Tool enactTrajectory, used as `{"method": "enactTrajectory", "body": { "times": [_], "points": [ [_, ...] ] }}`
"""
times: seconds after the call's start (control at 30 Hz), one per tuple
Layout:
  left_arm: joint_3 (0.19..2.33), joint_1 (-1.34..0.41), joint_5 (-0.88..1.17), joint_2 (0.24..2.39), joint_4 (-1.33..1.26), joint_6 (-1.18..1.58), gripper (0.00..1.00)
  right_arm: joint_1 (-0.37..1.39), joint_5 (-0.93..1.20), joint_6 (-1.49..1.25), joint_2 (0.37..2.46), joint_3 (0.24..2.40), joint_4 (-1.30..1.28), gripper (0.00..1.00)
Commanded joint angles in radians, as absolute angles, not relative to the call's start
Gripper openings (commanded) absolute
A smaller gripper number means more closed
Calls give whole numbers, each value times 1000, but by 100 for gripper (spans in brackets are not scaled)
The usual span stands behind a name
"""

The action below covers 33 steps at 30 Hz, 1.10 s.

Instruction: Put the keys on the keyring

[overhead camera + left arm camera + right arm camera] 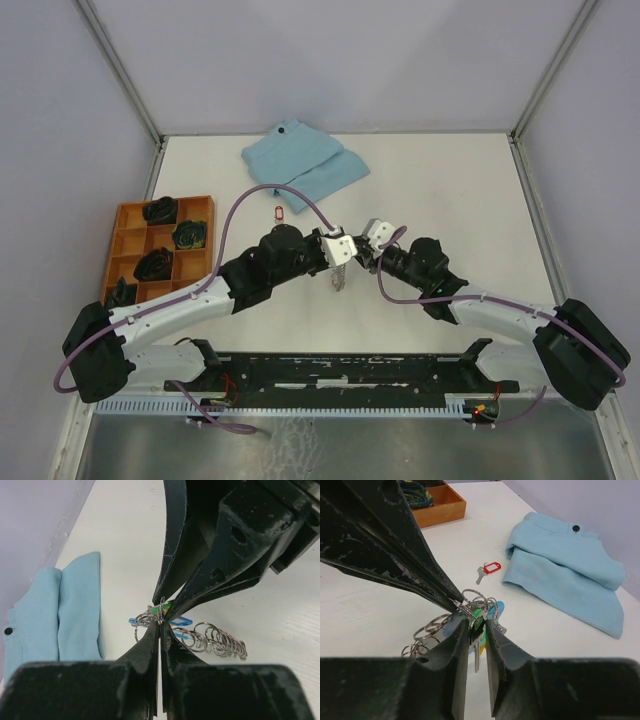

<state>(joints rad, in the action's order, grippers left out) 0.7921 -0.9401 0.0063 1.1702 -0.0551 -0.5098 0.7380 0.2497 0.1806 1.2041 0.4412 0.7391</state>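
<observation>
Note the left pincer clamped tight on one ring of the keyring of grey metal chain links, near mid-bench, with the rest of the chain trailing down toward the white bench. Note the right pincer drawn narrow around the small silver key with the green oval tag, apparently pinching it, hard against that same held ring.

Judge the step in hand as threading this key onto the ring.

- Keep the left grip firm and motionless, presenting the ring's split toward the right fingertips.
- Hold the key by its head, leaving the hole free.
- Work the ring's end into the hole with a small twist rather than a straight push, to avoid prying the ring out of the left grip.
- Watch the blue oval tag, just beside the green one among the rings and apt to snag. Cannot tell its state, threaded or merely lying there.
- Avoid dragging the loose chain.
- Let go only after seeing the key hang from the ring.

Leave the silver key with the red oval tag for later. Lies alone on the bench, between the pincers and the folded light-blue cloth, apart from the chain.
</observation>
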Motion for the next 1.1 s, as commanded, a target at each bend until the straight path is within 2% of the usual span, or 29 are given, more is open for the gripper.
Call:
{"method": "enactTrajectory", "body": {
  "times": [0.0, 0.2, 0.6, 0.93, 1.07],
  "points": [
    [853, -946, 23, 1159, -120, -470, 3, 741, 242, 172, 1210, 489, 759, 24],
    [843, -946, 15, 1151, -118, -466, 3, 741, 238, 204, 1169, 503, 673, 1],
    [700, -931, 97, 1089, -254, -429, 3, 741, 240, 307, 1018, 643, 219, 1],
    [543, -866, 206, 1006, -418, -384, 39, 743, 309, 354, 1032, 765, 4, 1],
    [488, -823, 285, 971, -469, -365, 46, 745, 324, 391, 1041, 800, -48, 1]
  ]
}}
